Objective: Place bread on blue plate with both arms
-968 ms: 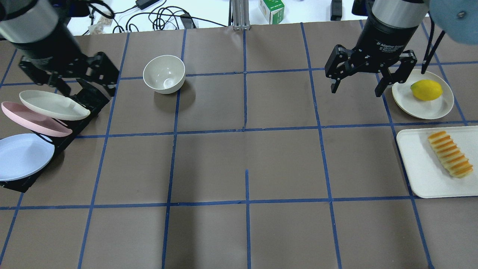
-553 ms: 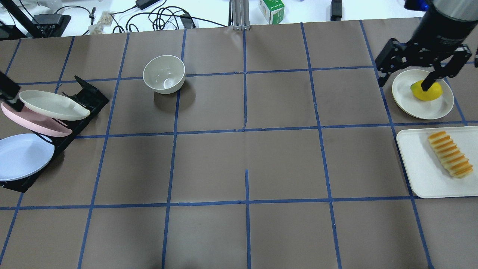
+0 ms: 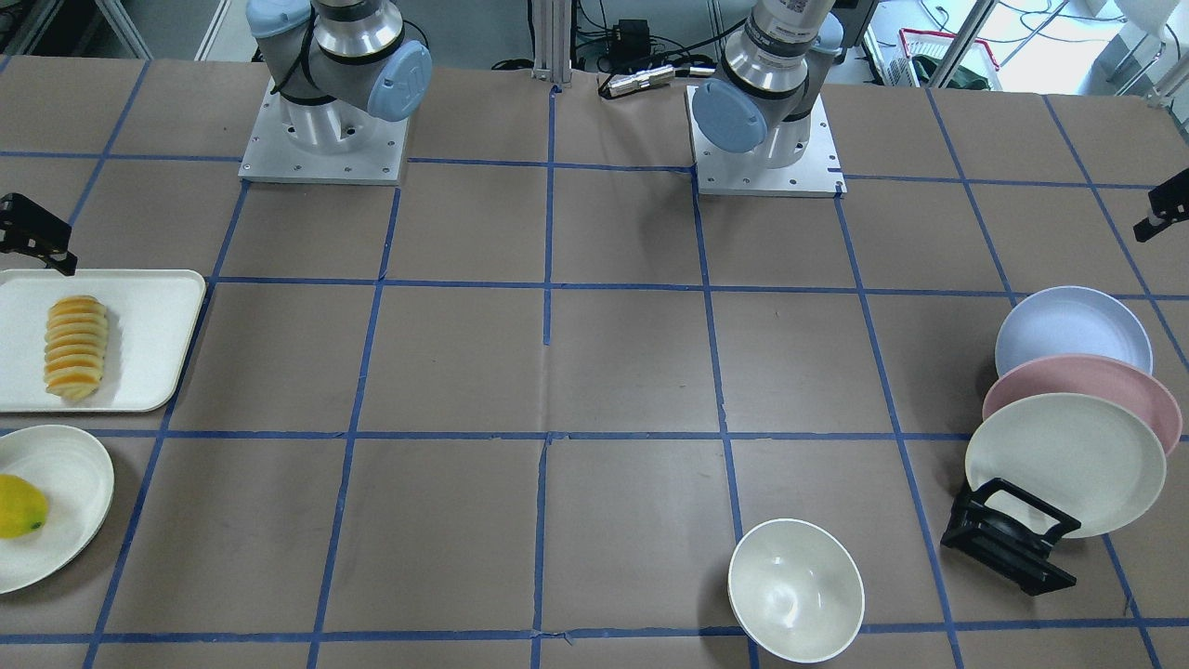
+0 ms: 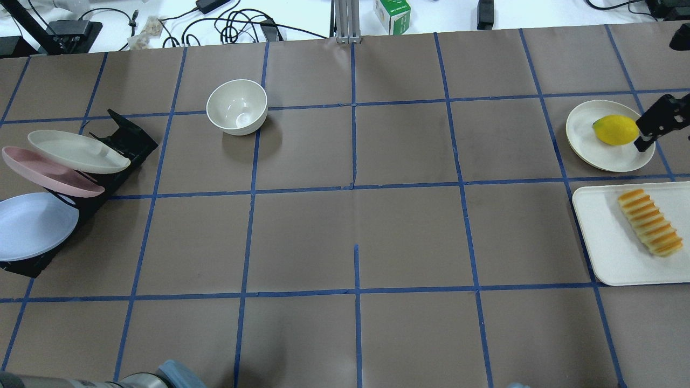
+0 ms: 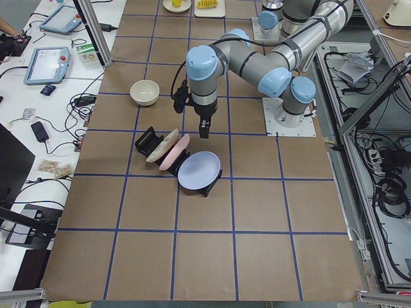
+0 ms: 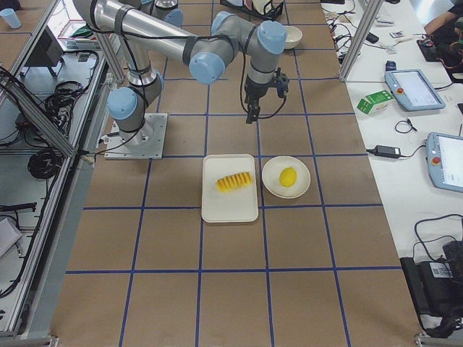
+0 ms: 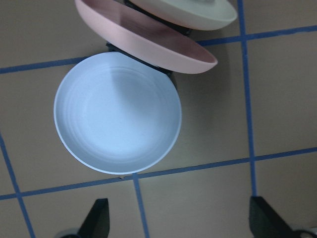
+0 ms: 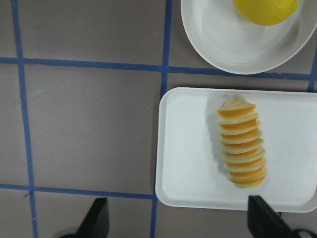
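The bread (image 4: 649,222) lies lengthwise on a white tray (image 4: 604,242) at the table's right edge; it also shows in the right wrist view (image 8: 241,148). My right gripper (image 8: 178,218) hangs open and empty above the tray's near-left side, and one of its fingers (image 4: 653,123) shows at the overhead view's right edge by the lemon plate. The blue plate (image 4: 32,225) leans in the front slot of a black rack (image 4: 126,143) at the far left. My left gripper (image 7: 181,218) is open and empty above it, with the blue plate (image 7: 117,111) just ahead of the fingertips.
A pink plate (image 4: 51,172) and a cream plate (image 4: 75,151) stand in the rack behind the blue one. A white bowl (image 4: 237,106) sits at mid-left. A lemon (image 4: 615,130) lies on a cream plate (image 4: 585,143) beside the tray.
Both arms swung outward: the left gripper left the overhead view past the rack, and the right gripper moved right to the edge by the lemon plate. No object moved.
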